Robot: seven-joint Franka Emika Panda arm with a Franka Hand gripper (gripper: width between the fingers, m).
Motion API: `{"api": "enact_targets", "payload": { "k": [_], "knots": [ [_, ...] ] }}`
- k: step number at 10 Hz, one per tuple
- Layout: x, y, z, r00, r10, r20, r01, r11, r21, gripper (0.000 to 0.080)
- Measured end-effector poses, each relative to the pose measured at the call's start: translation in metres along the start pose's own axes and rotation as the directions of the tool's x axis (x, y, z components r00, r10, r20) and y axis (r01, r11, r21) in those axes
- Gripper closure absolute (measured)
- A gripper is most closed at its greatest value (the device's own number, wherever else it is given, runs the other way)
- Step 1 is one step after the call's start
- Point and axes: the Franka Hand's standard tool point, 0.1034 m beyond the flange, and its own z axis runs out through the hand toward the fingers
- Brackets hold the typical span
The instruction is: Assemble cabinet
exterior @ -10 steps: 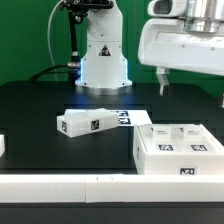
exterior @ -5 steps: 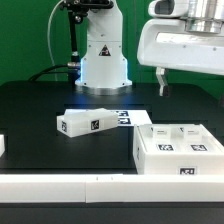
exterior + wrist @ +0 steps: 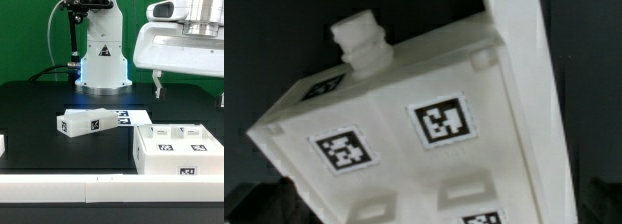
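Cabinet [image 3: 178,150] body sits on the black desk [image 3: 40,105] at about 4 o'clock in the exterior view, tagged face up, just behind the long white rail [image 3: 90,188].

Risks from here, my read:
- The box looks wider than the jaw spread. A straight drop could land a finger on the top face instead of straddling a wall.
- In the wrist view the cabinet [image 3: 420,130] lies skewed to the camera. If yaw isn't corrected, the jaws could bite across a corner and twist it.
- The stub [image 3: 358,35] on one end could snag a finger.
- Any sideways nudge could slide the box into the rail.

Tool [image 3: 190,90] hangs at about 2 o'clock, jaws wide apart and empty. Cabinet is at 6 o'clock from it, roughly straight underneath and well apart. Loose panel [image 3: 88,123] lies at 9 o'clock from the cabinet, beside the marker board [image 3: 122,116], out of the drop path.
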Motion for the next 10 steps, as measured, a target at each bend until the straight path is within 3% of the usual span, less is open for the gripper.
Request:
{"api": "enact_targets", "payload": {
  "k": [1, 3, 5, 8, 10],
  "knots": [
    [0.007, 0.022, -0.001, 1.0, -0.01, -0.019, 0.01, 0.999, 0.036, 0.0004],
    [-0.004, 0.054, 0.015, 0.998, -0.063, -0.016, 0.063, 0.997, 0.039, 0.0004],
    [-0.01, 0.05, 0.019, 0.998, -0.064, -0.001, 0.064, 0.997, 0.047, 0.0004],
    [-0.012, 0.047, 0.024, 0.989, -0.137, -0.051, 0.139, 0.99, 0.036, 0.0004],
    [-0.048, 0.029, 0.034, 0.975, -0.208, -0.076, 0.211, 0.977, 0.032, 0.0004]
  ]
}}
